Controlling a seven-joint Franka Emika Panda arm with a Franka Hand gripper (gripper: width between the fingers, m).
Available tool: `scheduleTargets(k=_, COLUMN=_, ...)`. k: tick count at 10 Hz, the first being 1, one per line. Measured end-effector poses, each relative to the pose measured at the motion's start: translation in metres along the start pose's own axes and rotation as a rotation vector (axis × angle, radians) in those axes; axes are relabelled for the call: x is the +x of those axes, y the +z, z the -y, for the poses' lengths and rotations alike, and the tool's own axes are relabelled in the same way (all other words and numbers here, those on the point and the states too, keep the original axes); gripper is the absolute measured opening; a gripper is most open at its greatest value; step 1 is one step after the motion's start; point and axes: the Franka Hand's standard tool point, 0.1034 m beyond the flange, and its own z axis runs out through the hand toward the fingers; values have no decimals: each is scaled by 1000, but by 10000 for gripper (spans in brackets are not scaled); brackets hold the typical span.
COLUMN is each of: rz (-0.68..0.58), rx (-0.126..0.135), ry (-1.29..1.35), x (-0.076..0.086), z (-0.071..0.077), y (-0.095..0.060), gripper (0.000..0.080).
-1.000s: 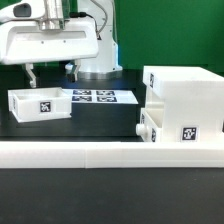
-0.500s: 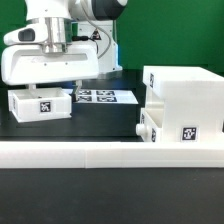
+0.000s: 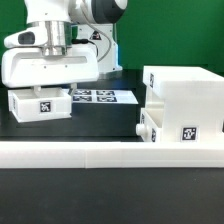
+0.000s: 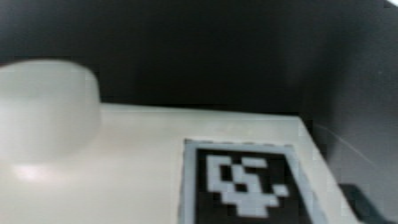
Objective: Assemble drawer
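One small white tray [image 3: 40, 103] with a square tag lies on the black table at the exterior view's left. My gripper [image 3: 43, 91] has come down right over it, and its fingertips are at the tray's top edge, partly hidden by the tray's walls. The fingers stand apart. The wrist view shows the tray's tagged white face [image 4: 244, 182] very close and blurred, with the tray's pale round knob beside the tag. The large cube-shaped shell [image 3: 186, 92] stands at the right, and the second small tray [image 3: 172, 129] sits at its lower front.
A long low white rail [image 3: 100, 152] runs across the front. The marker board [image 3: 100, 97] lies flat behind the left tray. The robot's base stands at the back.
The gripper has come down onto the left tray. In the last half second it sank only slightly. The tray has not moved.
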Motion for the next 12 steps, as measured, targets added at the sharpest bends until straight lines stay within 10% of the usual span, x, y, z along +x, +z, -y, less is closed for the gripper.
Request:
scheduleTargets(k=4, rz=-1, rx=2, ry=-4, x=4, z=3, y=0, gripper=40)
scheduleTargets(k=9, rz=-22, rx=5, ry=-27, x=55, z=25, y=-18, gripper=40)
scheduleTargets(k=12, rz=5, rx=74, ry=-58, x=92, z=20, y=-34, gripper=41)
